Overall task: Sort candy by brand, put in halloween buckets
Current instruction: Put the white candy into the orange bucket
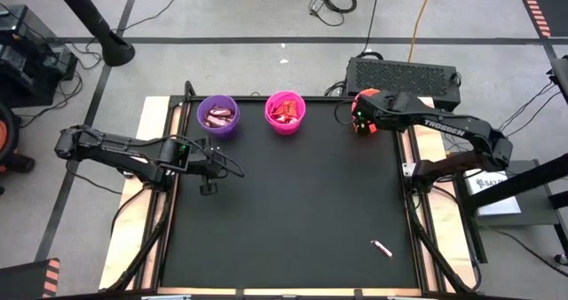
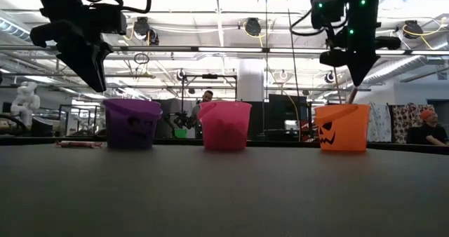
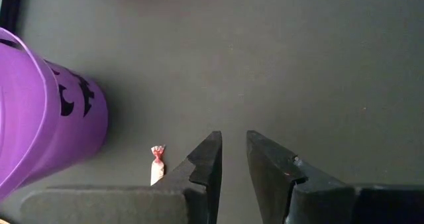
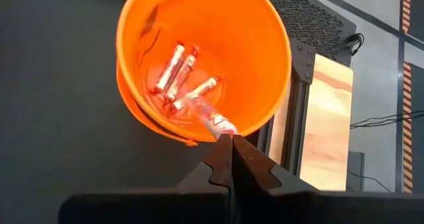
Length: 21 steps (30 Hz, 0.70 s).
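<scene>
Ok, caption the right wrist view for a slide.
Right gripper, shut on a pale candy stick, holds it over the orange bucket.

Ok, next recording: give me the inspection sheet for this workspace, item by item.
Surface: black mat on a wooden table.
Job's things: purple bucket and pink bucket hold candy; orange bucket holds pale sticks; loose candy on the mat, another beside the purple bucket.
Clutter: nothing seen.
End effectors: left end effector slightly open, empty; right end effector shut on candy stick over the orange bucket.
Cables: on the floor.
Surroundings: seated person.
</scene>
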Each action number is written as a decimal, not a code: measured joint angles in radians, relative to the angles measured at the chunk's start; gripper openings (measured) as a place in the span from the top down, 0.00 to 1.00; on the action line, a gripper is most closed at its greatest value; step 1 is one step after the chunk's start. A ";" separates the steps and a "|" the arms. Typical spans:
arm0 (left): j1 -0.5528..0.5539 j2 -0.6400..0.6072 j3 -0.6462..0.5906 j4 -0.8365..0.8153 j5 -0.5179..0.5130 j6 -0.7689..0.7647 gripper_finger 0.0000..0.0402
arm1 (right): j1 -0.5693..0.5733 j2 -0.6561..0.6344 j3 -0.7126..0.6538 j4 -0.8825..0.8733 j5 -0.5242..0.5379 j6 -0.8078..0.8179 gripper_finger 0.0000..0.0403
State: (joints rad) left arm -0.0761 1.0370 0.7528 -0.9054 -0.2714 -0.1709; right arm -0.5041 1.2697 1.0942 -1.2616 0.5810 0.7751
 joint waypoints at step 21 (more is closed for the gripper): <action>0.199 0.068 0.000 0.003 0.036 0.019 0.80 | 0.064 0.000 -0.013 0.087 -0.030 0.015 0.62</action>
State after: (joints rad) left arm 0.1232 1.1053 0.7528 -0.9028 -0.2358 -0.1520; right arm -0.4401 1.2697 1.0817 -1.1743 0.5514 0.7901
